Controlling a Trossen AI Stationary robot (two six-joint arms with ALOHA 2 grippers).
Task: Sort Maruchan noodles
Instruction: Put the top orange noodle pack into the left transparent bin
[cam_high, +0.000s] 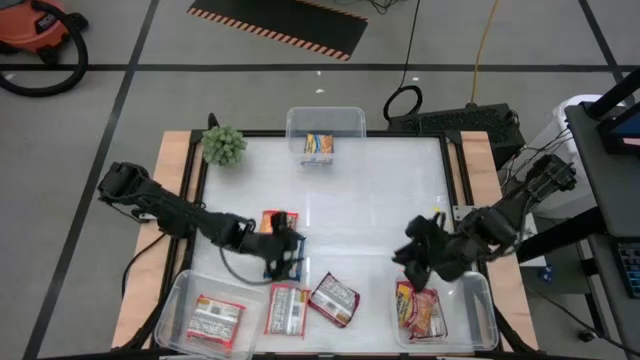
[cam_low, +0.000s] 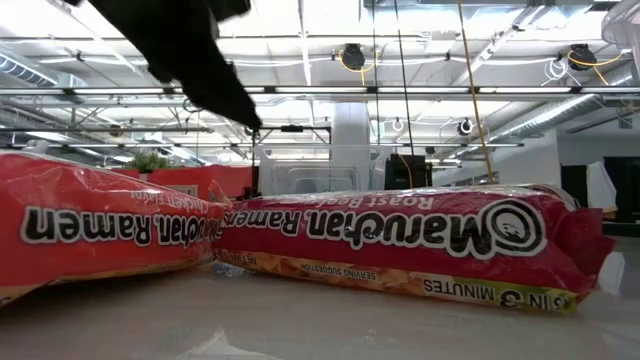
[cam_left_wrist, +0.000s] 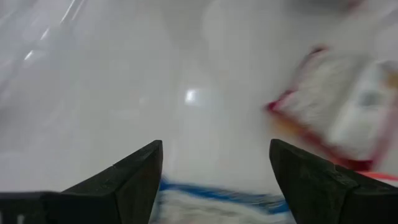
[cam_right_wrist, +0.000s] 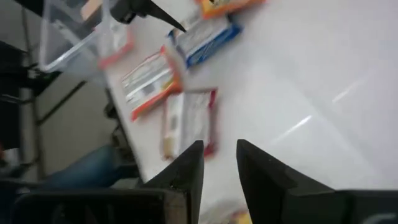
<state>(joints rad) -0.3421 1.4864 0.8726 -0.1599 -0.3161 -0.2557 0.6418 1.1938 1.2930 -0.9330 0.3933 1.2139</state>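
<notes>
While the white table (cam_high: 350, 190) lies bright under the ceiling lamps, I see around it a grey floor with dark lines, a red vacuum cleaner (cam_high: 35, 25) in one corner and a striped mat (cam_high: 280, 22) farther off. On the table stand a small green plant (cam_high: 223, 145) at the far left corner and three clear tubs: one at the far edge (cam_high: 325, 122), one at the near left corner (cam_high: 178, 300) and one at the near right corner (cam_high: 478, 300).

My left gripper (cam_high: 283, 262) hangs low over the table, just left of the middle. Its fingers (cam_left_wrist: 134, 177) are spread wide and they hold nothing; between them, directly below, lies a blue-and-white packet (cam_left_wrist: 217, 202). Just behind this gripper is an orange-yellow packet (cam_high: 272, 220).

My right gripper (cam_high: 418, 262) is above the far edge of the near right tub. Its fingers (cam_right_wrist: 186, 171) stand with only a narrow gap, and I see nothing between them.

The other noodle packets: one in the far tub (cam_high: 319, 146), one red-and-white in the near left tub (cam_high: 215, 320), two red ones in the near right tub (cam_high: 420, 310), and two red-and-white ones (cam_high: 310, 305) side by side on the table near the front edge.
</notes>
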